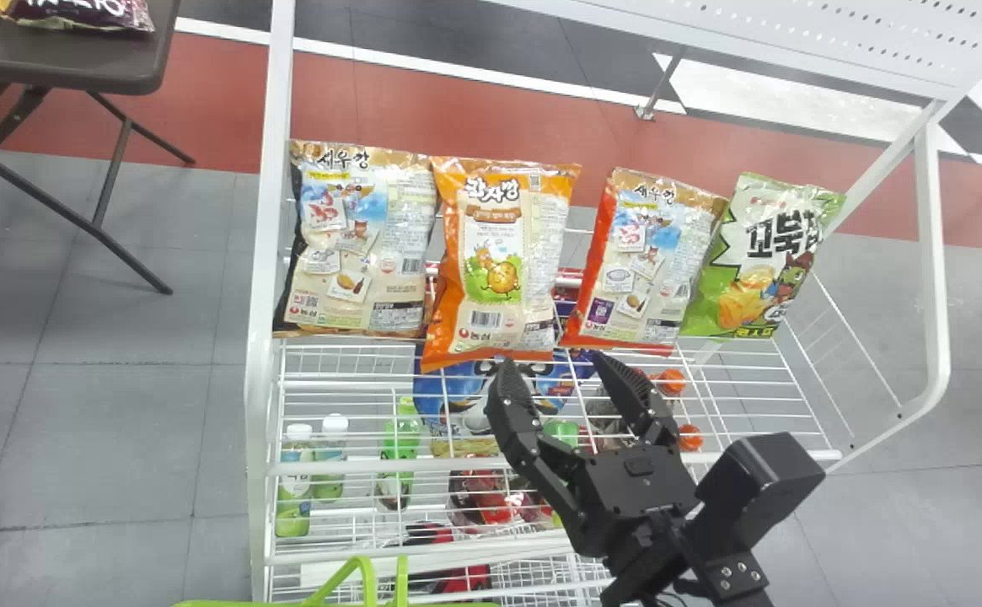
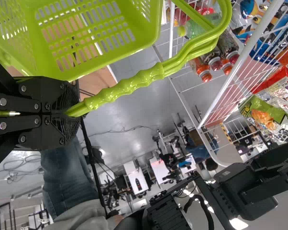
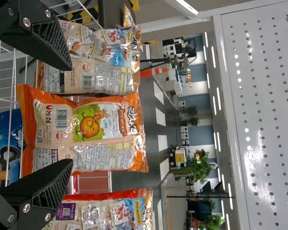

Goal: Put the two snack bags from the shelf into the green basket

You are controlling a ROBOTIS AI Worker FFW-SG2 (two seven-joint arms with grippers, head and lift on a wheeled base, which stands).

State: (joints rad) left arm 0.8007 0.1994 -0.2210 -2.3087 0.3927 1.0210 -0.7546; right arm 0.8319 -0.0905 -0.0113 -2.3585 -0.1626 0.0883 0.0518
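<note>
The snack bags (image 1: 503, 253) are gleaming in crinkled, glossy film. The green basket (image 2: 120, 52) is showing smooth plastic, the shelf (image 1: 260, 379) painted metal; the right fingers (image 3: 46, 187) are looking matt, ridged.

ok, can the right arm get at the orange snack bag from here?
Likely yes: right end effector is open, facing the orange bag, nothing visible between them; slightly right of centre, may need shifting.

Shop-style corner, 4 snack bags (image 1: 495, 261) on rack (image 1: 265, 379)
</note>
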